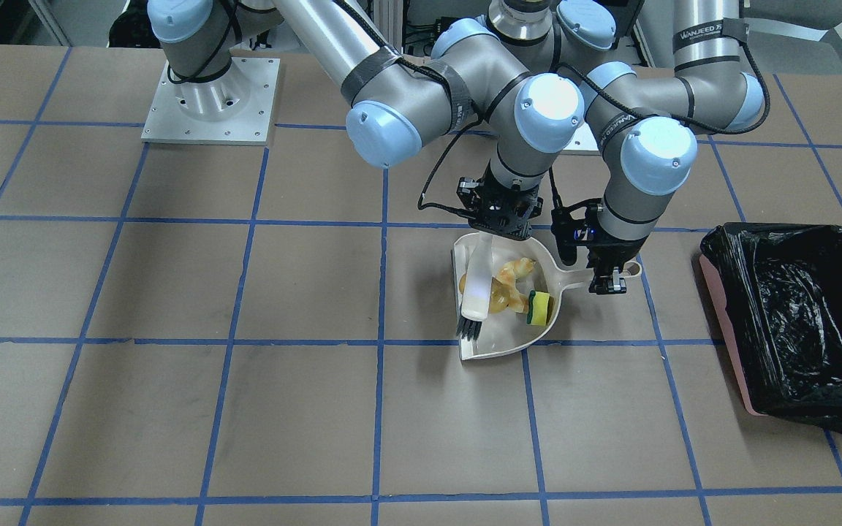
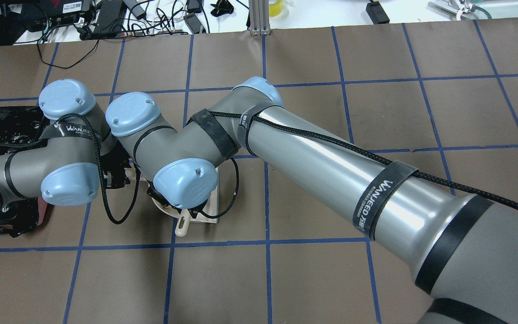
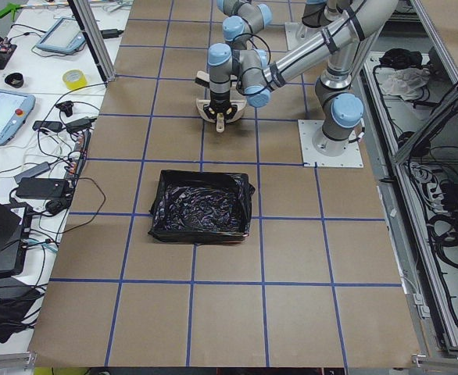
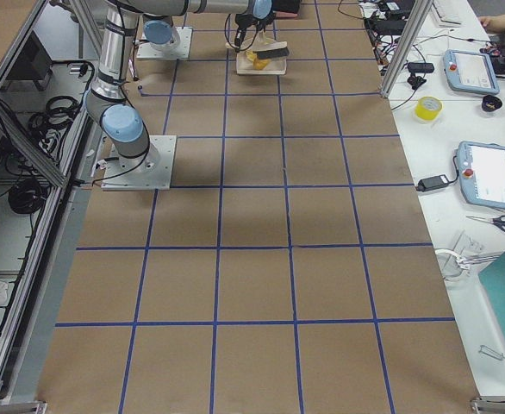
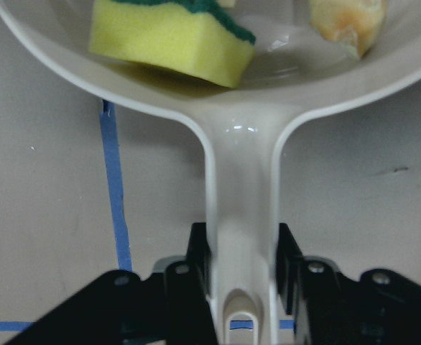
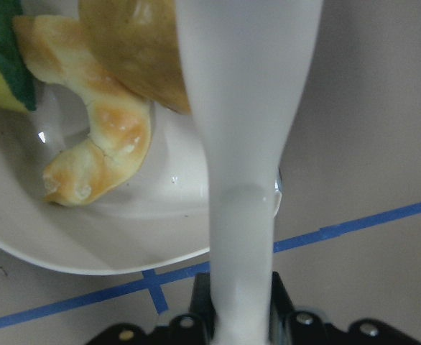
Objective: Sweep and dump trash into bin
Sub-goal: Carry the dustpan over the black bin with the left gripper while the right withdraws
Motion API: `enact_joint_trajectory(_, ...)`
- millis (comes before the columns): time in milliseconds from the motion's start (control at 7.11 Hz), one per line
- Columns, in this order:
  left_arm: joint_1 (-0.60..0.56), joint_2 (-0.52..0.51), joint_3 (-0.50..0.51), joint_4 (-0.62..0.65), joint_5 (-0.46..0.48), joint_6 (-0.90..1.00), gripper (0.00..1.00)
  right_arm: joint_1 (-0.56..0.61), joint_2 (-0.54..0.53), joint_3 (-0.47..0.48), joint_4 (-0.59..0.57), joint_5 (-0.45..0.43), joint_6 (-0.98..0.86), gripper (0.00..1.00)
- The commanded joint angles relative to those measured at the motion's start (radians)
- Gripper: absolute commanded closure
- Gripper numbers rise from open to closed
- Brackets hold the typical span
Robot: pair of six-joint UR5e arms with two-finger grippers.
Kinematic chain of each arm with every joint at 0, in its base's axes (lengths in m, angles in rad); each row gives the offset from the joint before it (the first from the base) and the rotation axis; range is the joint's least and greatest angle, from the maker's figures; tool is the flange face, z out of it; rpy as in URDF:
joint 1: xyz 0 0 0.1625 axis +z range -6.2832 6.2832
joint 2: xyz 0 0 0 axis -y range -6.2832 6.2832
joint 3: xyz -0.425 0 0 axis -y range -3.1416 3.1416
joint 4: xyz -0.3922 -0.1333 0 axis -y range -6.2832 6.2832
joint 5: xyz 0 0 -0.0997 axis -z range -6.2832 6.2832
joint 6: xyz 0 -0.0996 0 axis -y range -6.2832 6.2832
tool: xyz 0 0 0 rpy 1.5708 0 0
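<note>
The white dustpan (image 1: 509, 332) has its handle raised off the table. In it lie the trash: a golden-brown lump (image 1: 498, 298), a tan croissant piece (image 1: 516, 272) and a yellow sponge with a green side (image 1: 539, 307). My left gripper (image 1: 607, 281) is shut on the dustpan's handle (image 5: 241, 208). My right gripper (image 1: 498, 219) is shut on the white brush (image 1: 476, 281), whose black bristles (image 1: 468, 326) rest in the pan's mouth. The right wrist view shows the brush handle (image 6: 246, 144) over the lump (image 6: 135, 50) and croissant (image 6: 103, 144). The pink bin with a black bag (image 1: 801, 314) stands apart on my left.
Both arms crowd over the dustpan and hide most of it in the overhead view (image 2: 207, 211). The bin (image 3: 202, 207) stands about one grid square from the pan. Brown table with blue tape lines (image 1: 245, 409) lies around them.
</note>
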Motion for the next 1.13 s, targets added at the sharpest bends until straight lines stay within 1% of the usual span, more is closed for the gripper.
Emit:
enact_joint_trajectory(0, 0.0, -0.002, -0.001, 0.001, -0.005, -0.002, 1.0, -0.027, -0.032, -0.003, 0.068, -0.016, -0.011, 1.0)
enact_joint_trajectory(281, 0.005, 0.0, -0.001, 0.001, -0.006, -0.003, 1.0, -0.137, -0.134, 0.005, 0.195, -0.042, -0.203, 1.0)
enact_joint_trajectory(422, 0.012, 0.001, 0.0, -0.001, -0.038, -0.002, 1.0, -0.199, -0.152, 0.011, 0.205, -0.067, -0.248, 1.0)
enact_joint_trajectory(563, 0.02, 0.003, 0.0, -0.002, -0.096, -0.005, 1.0, -0.257, -0.153, 0.016, 0.228, -0.109, -0.352, 1.0)
enact_joint_trajectory(704, 0.056, 0.009, 0.0, -0.002, -0.174, -0.019, 1.0, -0.329, -0.152, 0.016, 0.231, -0.154, -0.433, 1.0)
enact_joint_trajectory(844, 0.114, 0.015, 0.002, -0.002, -0.263, -0.017, 1.0, -0.395, -0.153, 0.017, 0.226, -0.157, -0.556, 1.0)
enact_joint_trajectory(985, 0.191, 0.023, 0.003, -0.013, -0.392, -0.005, 1.0, -0.476, -0.152, 0.017, 0.21, -0.157, -0.654, 1.0)
